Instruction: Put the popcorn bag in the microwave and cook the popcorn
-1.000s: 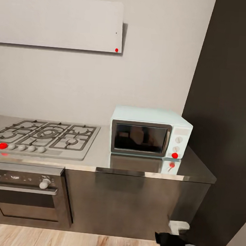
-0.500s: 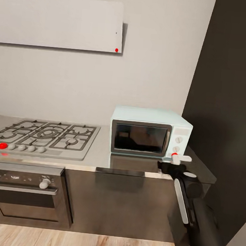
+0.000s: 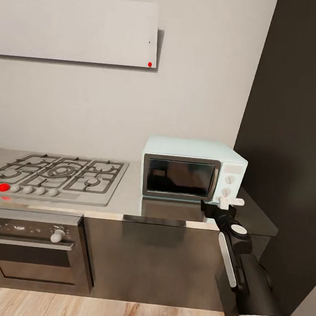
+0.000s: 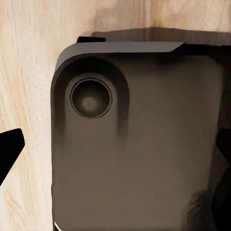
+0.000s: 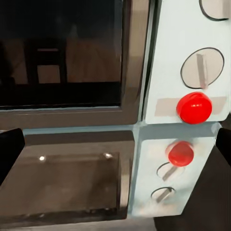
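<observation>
Beside right hand [image 3: 223, 205]: microwave [image 3: 193, 169] (door shut)

I'm looking at a kitchen: gas hob [image 3: 56, 175], oven [image 3: 30, 247] below, microwave [image 3: 193, 170] on the grey tabletop [image 3: 125, 208], hood [image 3: 76, 28] overhead.

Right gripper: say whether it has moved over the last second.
Yes. The right gripper has risen from below the countertop edge to the microwave, at its lower right corner.
</observation>
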You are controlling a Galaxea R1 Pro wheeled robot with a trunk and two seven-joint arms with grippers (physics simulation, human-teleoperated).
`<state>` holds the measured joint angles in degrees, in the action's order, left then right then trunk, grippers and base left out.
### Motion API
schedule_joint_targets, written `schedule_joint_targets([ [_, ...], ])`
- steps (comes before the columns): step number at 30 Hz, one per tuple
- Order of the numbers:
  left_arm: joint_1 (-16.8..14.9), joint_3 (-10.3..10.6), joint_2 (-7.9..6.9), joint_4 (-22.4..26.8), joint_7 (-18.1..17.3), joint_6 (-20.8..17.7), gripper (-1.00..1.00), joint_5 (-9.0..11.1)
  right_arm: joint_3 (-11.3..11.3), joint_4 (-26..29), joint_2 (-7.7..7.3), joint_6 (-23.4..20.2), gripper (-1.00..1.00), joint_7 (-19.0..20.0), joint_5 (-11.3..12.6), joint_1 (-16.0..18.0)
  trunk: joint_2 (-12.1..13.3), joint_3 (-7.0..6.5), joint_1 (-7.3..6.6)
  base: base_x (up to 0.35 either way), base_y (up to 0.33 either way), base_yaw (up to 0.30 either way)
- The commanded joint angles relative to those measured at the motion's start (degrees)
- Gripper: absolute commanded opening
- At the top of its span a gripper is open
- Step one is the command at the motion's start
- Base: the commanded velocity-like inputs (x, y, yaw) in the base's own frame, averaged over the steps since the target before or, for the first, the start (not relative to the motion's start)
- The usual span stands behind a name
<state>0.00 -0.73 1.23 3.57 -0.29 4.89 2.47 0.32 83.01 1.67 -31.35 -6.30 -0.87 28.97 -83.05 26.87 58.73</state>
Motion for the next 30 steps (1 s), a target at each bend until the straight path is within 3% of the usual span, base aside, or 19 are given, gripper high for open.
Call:
schedule_joint_targets([
  [1, 0.0, -0.06, 0.22, 0.03, 0.07, 0.12, 1.0, 0.2, 0.03, 0.43, 0.05, -0.2, 1.0, -0.17, -0.09, 0.03, -0.03, 0.05, 0.0, 0.0, 0.0, 0.0],
  [14, 0.0, 0.12, 0.35, -0.06, 0.2, -0.06, 1.0, 0.08, -0.07, 0.66, -0.41, -0.03, 1.0, -0.2, -0.09, 0.05, -0.03, 0.05, 0.0, 0.255, 0.0, 0.0],
  [30, 0.0, 0.06, 0.35, -0.06, 0.2, 0.12, 1.0, 0.11, -1.64, 0.68, -2.33, 0.0, 1.0, -0.2, -0.06, 0.1, -0.03, 0.05, 0.0, 0.017, 0.0, 0.0],
])
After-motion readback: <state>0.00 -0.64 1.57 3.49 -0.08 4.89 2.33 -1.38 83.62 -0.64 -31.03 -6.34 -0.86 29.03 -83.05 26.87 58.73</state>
